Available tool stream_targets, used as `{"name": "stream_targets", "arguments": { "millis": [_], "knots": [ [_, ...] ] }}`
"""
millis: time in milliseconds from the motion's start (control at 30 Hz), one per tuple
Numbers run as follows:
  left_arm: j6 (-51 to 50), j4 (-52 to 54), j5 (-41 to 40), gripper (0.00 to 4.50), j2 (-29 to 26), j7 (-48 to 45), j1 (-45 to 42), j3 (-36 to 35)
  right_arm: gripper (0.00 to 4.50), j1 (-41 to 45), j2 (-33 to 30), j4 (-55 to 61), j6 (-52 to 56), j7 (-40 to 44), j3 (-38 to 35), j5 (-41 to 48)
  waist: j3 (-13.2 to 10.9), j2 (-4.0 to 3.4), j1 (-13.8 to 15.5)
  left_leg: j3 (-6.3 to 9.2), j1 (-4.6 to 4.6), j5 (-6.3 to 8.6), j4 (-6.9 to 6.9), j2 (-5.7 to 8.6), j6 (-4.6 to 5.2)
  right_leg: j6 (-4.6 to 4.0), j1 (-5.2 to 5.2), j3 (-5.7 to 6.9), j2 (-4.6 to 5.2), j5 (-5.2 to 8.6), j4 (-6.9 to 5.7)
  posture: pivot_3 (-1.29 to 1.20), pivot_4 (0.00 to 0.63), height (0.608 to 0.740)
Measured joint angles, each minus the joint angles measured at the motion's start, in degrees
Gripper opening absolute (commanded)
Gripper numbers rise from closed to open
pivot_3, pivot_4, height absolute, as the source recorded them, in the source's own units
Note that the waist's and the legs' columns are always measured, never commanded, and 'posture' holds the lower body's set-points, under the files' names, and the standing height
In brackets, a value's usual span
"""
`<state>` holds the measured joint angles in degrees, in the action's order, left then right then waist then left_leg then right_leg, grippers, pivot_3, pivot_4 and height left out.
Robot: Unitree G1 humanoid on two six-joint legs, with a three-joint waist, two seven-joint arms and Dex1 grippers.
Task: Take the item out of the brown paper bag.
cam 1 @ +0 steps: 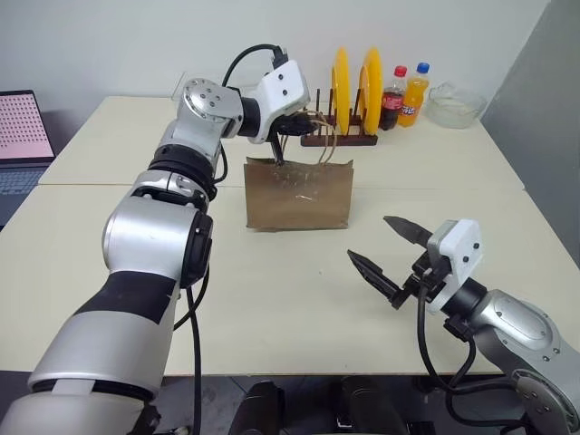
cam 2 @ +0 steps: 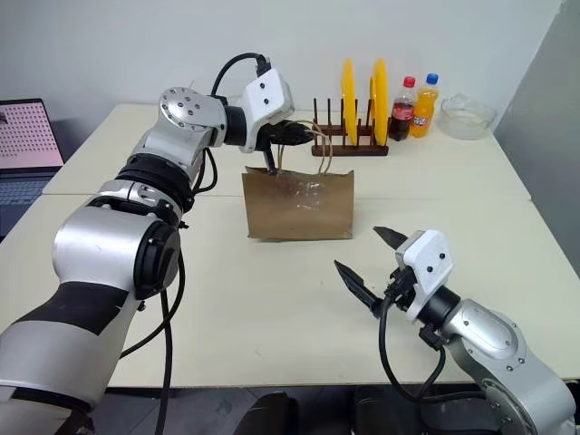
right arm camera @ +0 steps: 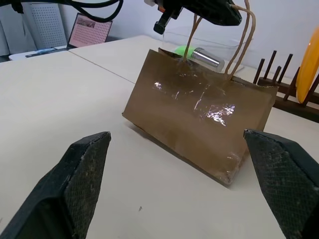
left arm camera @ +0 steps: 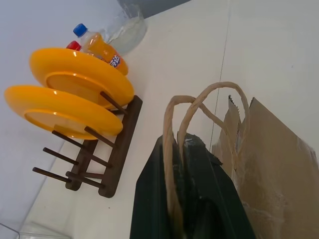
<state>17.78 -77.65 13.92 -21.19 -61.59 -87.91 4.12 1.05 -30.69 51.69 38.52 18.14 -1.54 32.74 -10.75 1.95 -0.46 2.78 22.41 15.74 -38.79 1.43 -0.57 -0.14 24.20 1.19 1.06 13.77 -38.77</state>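
Observation:
The brown paper bag (cam 1: 299,195) stands upright on the cream table (cam 1: 272,299), creased and shiny on its front. Its two tan loop handles (left arm camera: 175,149) rise into my left gripper (cam 1: 297,124), which is shut on them above the bag's mouth. In the left wrist view, the handles run between the black fingers (left arm camera: 149,199). My right gripper (cam 1: 390,254) hovers open near the table's front right, short of the bag, nothing between its fingertips (right arm camera: 79,184). The item is hidden from every view.
A dark wooden rack with two yellow plates (cam 1: 353,95) stands just behind the bag. Beside it are a cola bottle (cam 1: 392,98), an orange soda bottle (cam 1: 414,95) and a glass bowl (cam 1: 455,104). A laptop (cam 1: 23,136) sits far left. A green ball (right arm camera: 182,50) and a silver cylinder (right arm camera: 207,57) show past the bag's top.

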Motion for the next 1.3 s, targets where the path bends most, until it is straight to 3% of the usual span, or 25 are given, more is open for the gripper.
{"name": "stream_targets", "arguments": {
  "millis": [100,400,733,900,967,1033,1200,1300],
  "knots": [
    [0.0,0.0,0.1,0.92,-0.5,0.1,0.3,0.0,4.5,0.3,0.1,0.0,0.0,0.0,0.4,0.0,0.0,0.0,0.0,0.0,0.0,0.0,-0.01,0.0,0.0,0.0,0.0,0.0,0.0,0.0,-0.01,0.0,0.15,0.74],
    [-0.2,0.0,-0.7,3.76,-3.0,-4.1,1.9,-0.2,4.5,1.9,0.2,-0.2,0.0,0.4,0.5,0.0,0.0,0.0,-0.1,-0.03,-0.05,0.0,-0.01,0.0,0.0,0.0,0.0,-0.03,0.0,0.0,-0.08,0.0,0.15,0.74],
    [-4.7,1.7,-7.9,3.76,-10.4,-11.6,7.7,-6.4,4.5,3.2,0.2,-3.0,-3.7,3.2,1.2,-2.4,0.0,0.0,-1.0,-0.03,-0.11,0.0,-0.02,-0.01,0.0,-0.01,-0.01,-0.04,0.0,0.0,-0.12,0.0,0.15,0.74],
    [-8.1,10.6,-14.3,3.76,-13.7,-14.1,15.4,-10.9,4.5,6.7,-0.3,-5.7,-4.3,4.7,2.5,-3.6,0.0,0.0,-1.1,-0.04,-0.17,0.0,-0.02,-0.04,0.0,-0.02,-0.02,-0.08,0.0,0.0,-0.18,0.0,0.15,0.74],
    [-11.4,19.4,-17.9,3.76,-14.5,-13.9,21.4,-12.8,4.5,10.3,-0.2,-8.5,-4.3,5.3,3.2,-4.6,0.0,-0.02,-1.4,-0.07,-0.27,0.0,-0.01,-0.04,0.0,-0.03,-0.04,-0.19,0.0,-0.01,-0.21,0.0,0.15,0.74],
    [-17.2,34.8,-21.7,3.76,-15.1,-12.0,31.9,-14.8,4.5,15.0,0.2,-12.7,-4.6,5.9,3.9,-5.2,0.0,-0.04,-1.5,-0.06,-0.42,0.0,0.05,-0.04,-0.01,-0.3,-0.08,-0.35,0.0,-0.16,-0.24,0.0,0.15,0.74],
    [-37.2,75.8,-31.6,3.76,-12.8,0.7,60.3,-20.3,4.5,25.1,0.9,-25.1,-7.6,10.1,5.6,-8.0,0.0,-0.02,-1.2,-0.06,-0.4,0.01,0.05,-0.06,-0.04,-0.34,-0.04,-0.39,0.0,-0.18,-0.19,0.0,0.15,0.74],
    [-46.6,93.8,-37.6,3.76,-10.2,8.9,68.9,-22.4,4.5,31.9,1.5,-33.1,-9.2,12.5,5.9,-9.4,0.0,-0.02,-0.4,-0.08,-0.41,0.01,0.0,-0.01,-0.03,-0.34,-0.13,-0.37,0.06,-0.18,-0.14,0.0,0.15,0.74]
  ]
}}
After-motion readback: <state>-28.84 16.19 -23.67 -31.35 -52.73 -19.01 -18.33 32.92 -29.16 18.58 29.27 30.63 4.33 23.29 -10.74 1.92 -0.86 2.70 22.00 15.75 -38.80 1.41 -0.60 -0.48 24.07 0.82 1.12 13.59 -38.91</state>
